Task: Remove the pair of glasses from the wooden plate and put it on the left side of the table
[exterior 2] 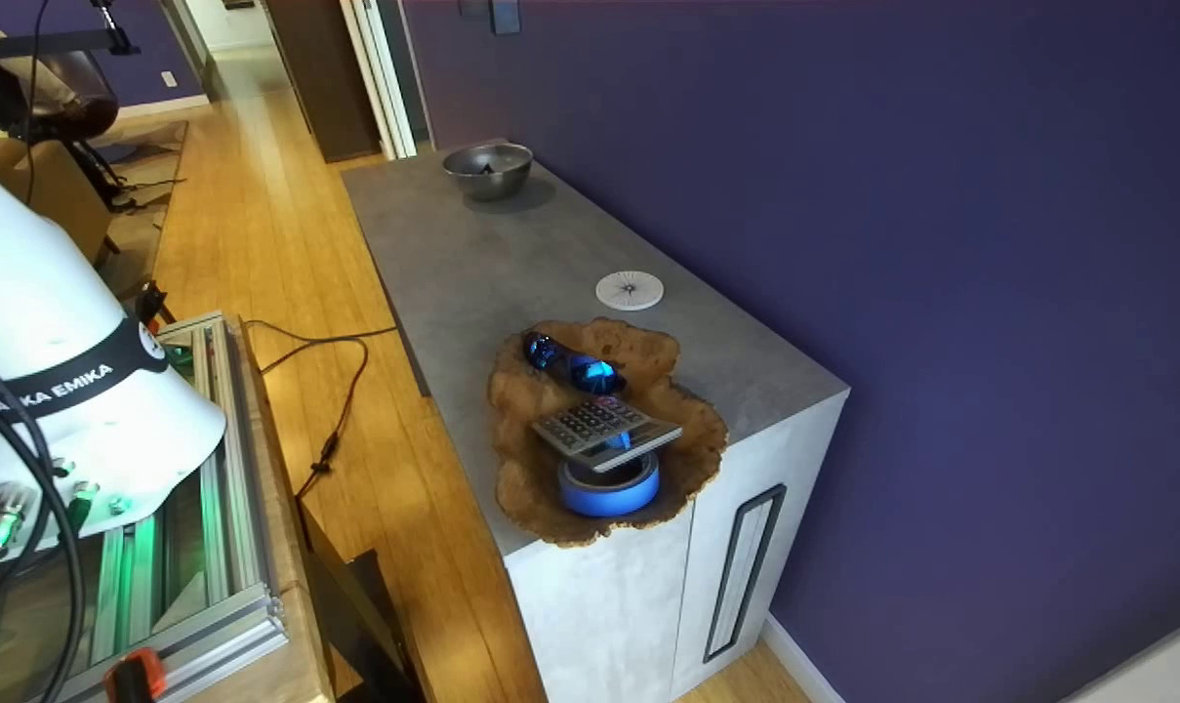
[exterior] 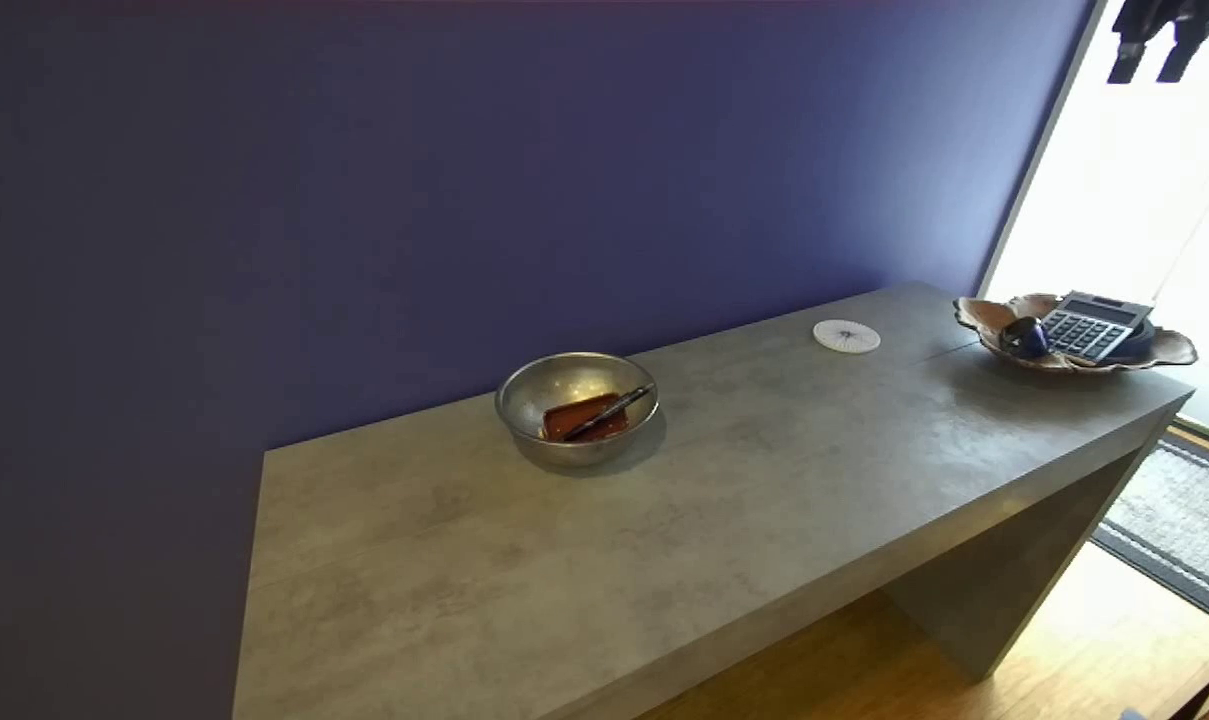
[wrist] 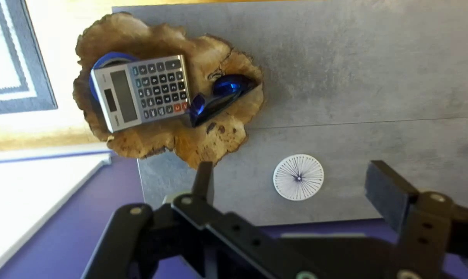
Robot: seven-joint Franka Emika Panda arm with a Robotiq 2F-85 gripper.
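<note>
While the fingers [wrist: 390,195] hang spread wide, the blue-lensed glasses [wrist: 221,102] lie in the wooden plate [wrist: 201,54]!
There they are, just beside a calculator [wrist: 139,93] tilted over a blue ring [exterior 2: 609,501], all at one end of the bench [exterior: 814,480]; farther along comes a white disc [exterior: 847,336], then a metal bowl [exterior: 574,457] with a reddish tray [exterior: 568,415] inside.

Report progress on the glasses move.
Done: nothing visible; the glasses lie in the wooden plate. In hand: nothing; the end effector hangs open and empty, apart from the plate. Remaining: grasp them, lift them out, set them on the left side of the table.
</note>
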